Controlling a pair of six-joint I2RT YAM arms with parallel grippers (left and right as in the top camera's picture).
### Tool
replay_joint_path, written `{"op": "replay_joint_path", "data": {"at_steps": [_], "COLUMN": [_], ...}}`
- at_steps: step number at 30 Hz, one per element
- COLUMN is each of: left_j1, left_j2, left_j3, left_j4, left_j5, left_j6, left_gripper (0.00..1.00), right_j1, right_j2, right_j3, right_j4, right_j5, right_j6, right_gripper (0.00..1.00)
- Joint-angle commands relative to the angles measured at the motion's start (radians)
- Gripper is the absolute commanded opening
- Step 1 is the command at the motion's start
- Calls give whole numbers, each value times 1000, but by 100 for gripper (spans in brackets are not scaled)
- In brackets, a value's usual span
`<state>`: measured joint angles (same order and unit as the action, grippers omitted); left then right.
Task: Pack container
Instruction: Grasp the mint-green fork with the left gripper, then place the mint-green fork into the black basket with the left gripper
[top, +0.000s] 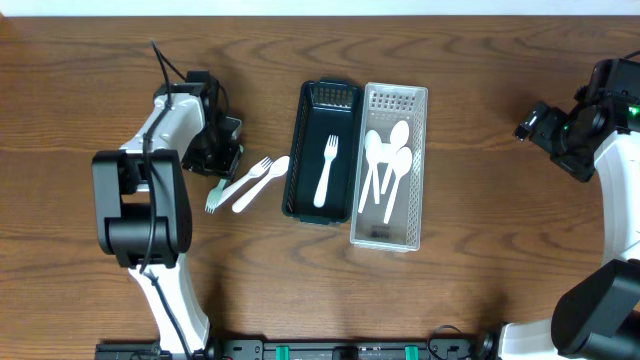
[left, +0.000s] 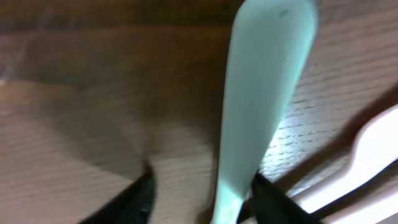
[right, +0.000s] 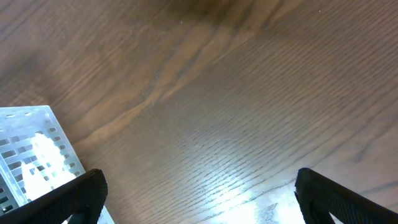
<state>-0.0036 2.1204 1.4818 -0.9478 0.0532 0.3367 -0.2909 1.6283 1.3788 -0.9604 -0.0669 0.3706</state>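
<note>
Two trays: dark green tray (top: 296, 150) and clear slotted tray (top: 385, 233) side by side, touching, mid-table.
Dark green tray contents: one white fork (top: 327, 170), lying lengthwise.
Clear slotted tray contents: several white spoons (top: 390, 160).
Loose cutlery: loose fork (top: 240, 183) and second white utensil (top: 262, 185) on the table (right: 249, 93), just left of dark green tray.
Left gripper (left: 202, 190): low over loose cutlery, fingers (left: 140, 196) either side of a pale handle (left: 261, 93); clamped or not, cannot tell.
Right gripper (right: 199, 199): spread wide, holding nothing, over bare wood well right of the trays.
</note>
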Motion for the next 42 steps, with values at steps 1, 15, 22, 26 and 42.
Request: {"op": "replay_joint_path", "data": {"at_steps": [1, 15, 22, 26, 42], "left_j1": [2, -32, -33, -40, -457], "left_j2": [38, 53, -31, -130, -288], "left_j3": [-11, -4, 100, 169, 201], "left_j4": [-1, -24, -130, -189, -10], "left_j5": [14, -45, -46, -41, 167], "left_j6": [10, -21, -47, -80, -319], "left_gripper": [39, 6, 6, 6, 6], "right_j1": [-3, -3, -3, -3, -3], "right_j2": [1, 1, 1, 1, 1], "right_j3": [-2, -2, -2, -2, -2], "right_j4": [0, 2, 2, 3, 2], "right_j5": [11, 11, 11, 11, 11], "right_j6": [-13, -13, -13, -13, -13], "right_gripper": [99, 99, 99, 99, 99]}}
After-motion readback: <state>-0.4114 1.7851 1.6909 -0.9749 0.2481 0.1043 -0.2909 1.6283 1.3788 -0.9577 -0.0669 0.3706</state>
